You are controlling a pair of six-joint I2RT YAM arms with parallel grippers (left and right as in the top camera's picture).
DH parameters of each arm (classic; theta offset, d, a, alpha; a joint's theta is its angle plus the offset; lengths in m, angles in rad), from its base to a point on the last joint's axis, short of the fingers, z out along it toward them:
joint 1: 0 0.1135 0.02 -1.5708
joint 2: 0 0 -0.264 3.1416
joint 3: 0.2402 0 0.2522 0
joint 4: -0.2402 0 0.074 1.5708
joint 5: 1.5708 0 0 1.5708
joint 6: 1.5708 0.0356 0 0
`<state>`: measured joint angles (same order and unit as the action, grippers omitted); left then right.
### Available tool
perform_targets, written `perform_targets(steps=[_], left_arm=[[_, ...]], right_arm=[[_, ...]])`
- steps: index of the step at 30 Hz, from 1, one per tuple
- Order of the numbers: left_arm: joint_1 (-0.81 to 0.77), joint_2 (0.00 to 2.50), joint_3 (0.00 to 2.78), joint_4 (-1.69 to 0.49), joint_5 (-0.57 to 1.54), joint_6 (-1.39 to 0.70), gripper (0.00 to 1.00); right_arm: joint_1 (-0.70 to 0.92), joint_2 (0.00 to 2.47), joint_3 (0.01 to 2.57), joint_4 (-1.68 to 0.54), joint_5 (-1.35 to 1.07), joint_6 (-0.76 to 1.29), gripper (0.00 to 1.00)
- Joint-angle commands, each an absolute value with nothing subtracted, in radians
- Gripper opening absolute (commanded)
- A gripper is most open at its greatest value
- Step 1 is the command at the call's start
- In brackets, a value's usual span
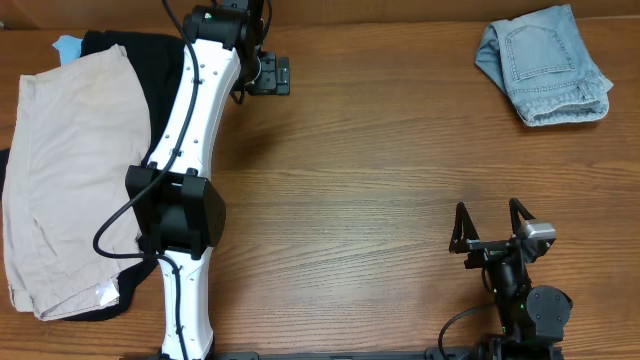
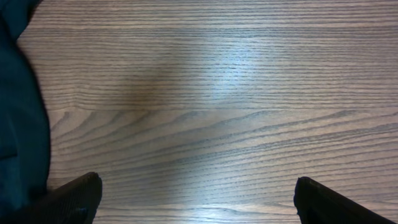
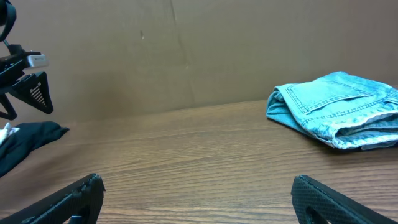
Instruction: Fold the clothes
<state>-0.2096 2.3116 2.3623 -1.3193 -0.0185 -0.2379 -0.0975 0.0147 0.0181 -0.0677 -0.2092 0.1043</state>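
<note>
Your denim shorts lie at the far right corner of the bench, bunched into a rough folded bundle with a stitched back pocket facing up. From the right wrist camera you see them lying flat on the wood against the back wall, with layered edges along the near side. Nothing is touching them.

Your right gripper sits near the front edge of the bench on the right side, well apart from the shorts. Its jaws stand wide apart and hold nothing, with bare wood grain between the two fingers in its own camera.

Your left gripper is out near the far edge, left of centre, at the end of the white arm that crosses the bench from front to back. Its jaws are also spread wide and are empty, hanging over bare wood. A dark cloth edge shows at the left of that view.

Along the left edge of the bench lie the beige shorts, spread on top of a black garment. A scrap of blue cloth peeks out at the far left corner.
</note>
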Motion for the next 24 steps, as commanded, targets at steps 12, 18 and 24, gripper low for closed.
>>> perform_targets(steps=[12,18,24], left_arm=[[-0.216,2.27,2.357,-1.32,-0.01,-0.259,1.0],[-0.217,2.247,2.351,-1.375,-0.01,-0.259,1.0],[-0.216,2.091,2.351,-1.578,-0.01,-0.258,1.0]], right_arm=[[-0.093,0.003,0.008,-0.062,-0.203,0.104,1.0],[-0.093,0.003,0.008,-0.062,-0.203,0.104,1.0],[-0.093,0.003,0.008,-0.062,-0.203,0.104,1.0]])
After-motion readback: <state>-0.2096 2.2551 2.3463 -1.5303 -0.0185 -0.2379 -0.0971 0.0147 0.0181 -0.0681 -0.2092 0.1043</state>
